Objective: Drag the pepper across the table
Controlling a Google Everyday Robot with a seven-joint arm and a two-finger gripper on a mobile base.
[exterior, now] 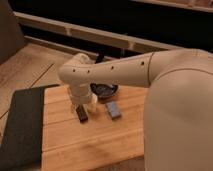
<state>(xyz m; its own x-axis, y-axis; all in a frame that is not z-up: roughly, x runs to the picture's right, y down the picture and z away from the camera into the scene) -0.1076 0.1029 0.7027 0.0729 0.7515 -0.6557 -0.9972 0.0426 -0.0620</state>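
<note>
Honey-coloured planks of the bench [95, 145] run open toward the near edge, and a dark grey mat [22, 125] covers the left edge. The claw [85, 110] hangs from the cream arm [115, 72] over the far middle, spread wide, gripping nothing I can see. A small dark block [82, 116] lies just under it, a grey-blue block [114, 110] nearby, and a dark bowl [104, 90] behind. Which is the pepper, I cannot tell.

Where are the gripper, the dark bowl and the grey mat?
gripper [85, 107], camera view, lower end, hanging over the table [90, 142]
dark bowl [106, 92], camera view, front rim
grey mat [22, 125], camera view, its middle
</note>
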